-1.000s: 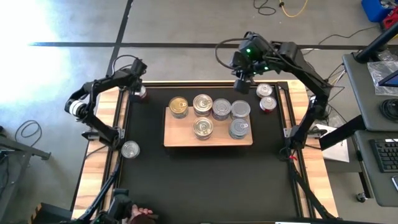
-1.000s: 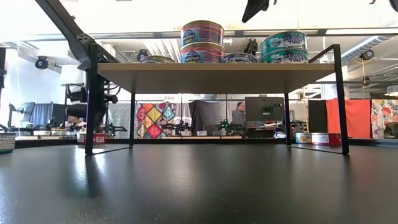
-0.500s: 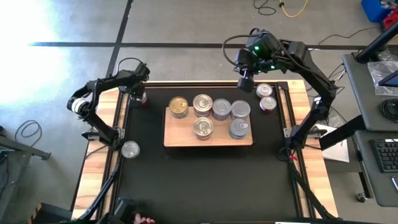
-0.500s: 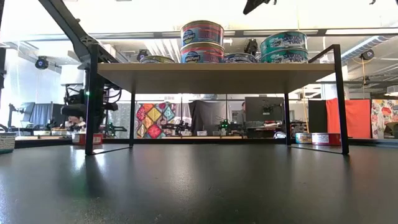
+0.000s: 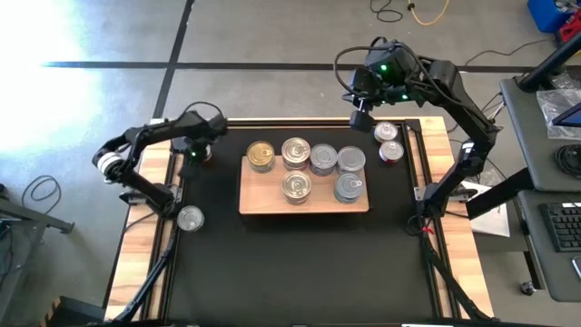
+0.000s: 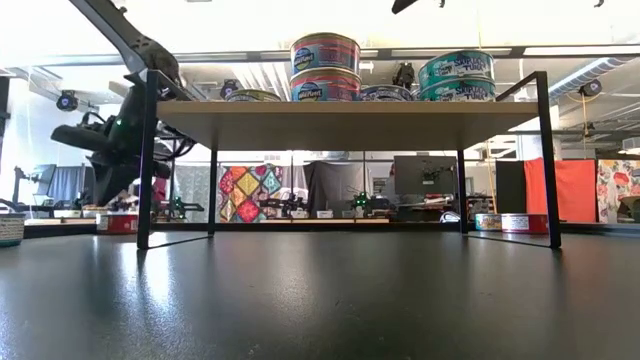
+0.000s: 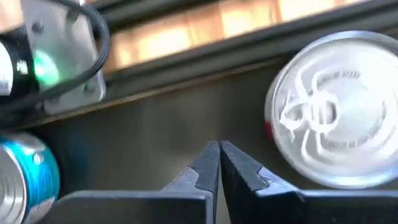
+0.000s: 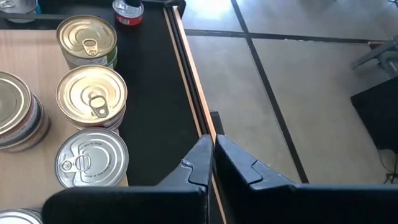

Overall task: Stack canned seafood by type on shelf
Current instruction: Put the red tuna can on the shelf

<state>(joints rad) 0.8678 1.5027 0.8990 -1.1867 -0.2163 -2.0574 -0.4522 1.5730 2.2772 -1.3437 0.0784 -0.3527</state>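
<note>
The shelf (image 5: 272, 204) is a pale wood board on black legs in the middle of the black mat. Several canned seafood tins (image 5: 296, 153) stand on it, some in stacks of two (image 6: 325, 68). A red-labelled tin with a silver lid (image 7: 329, 112) stands on the mat at the far left. My left gripper (image 7: 219, 152) is shut, points down and stands right beside that tin (image 5: 208, 156). My right gripper (image 8: 212, 152) is shut and hangs high over the mat's far right edge (image 5: 360, 118), holding nothing. My left gripper has its shut fingers (image 7: 205, 168) close beside the red-labelled tin's side (image 7: 271, 127), coming from above and pointing down. I cannot tell whether they touch it. The tin stands upright on the mat.
Two loose tins (image 5: 385, 133) (image 5: 391, 151) stand on the mat at the far right, and one silver-lidded tin (image 5: 191, 218) stands at the left edge. A teal tin (image 7: 25, 180) shows in the left wrist view. Wooden table rims (image 5: 145, 227) and black rails border the mat.
My left gripper has gone toward the table's near edge along the mat's far left and has tipped further down, staying shut. The red-labelled tin beside it has slid a little the same way. My right gripper has drifted slightly toward the right, shut.
</note>
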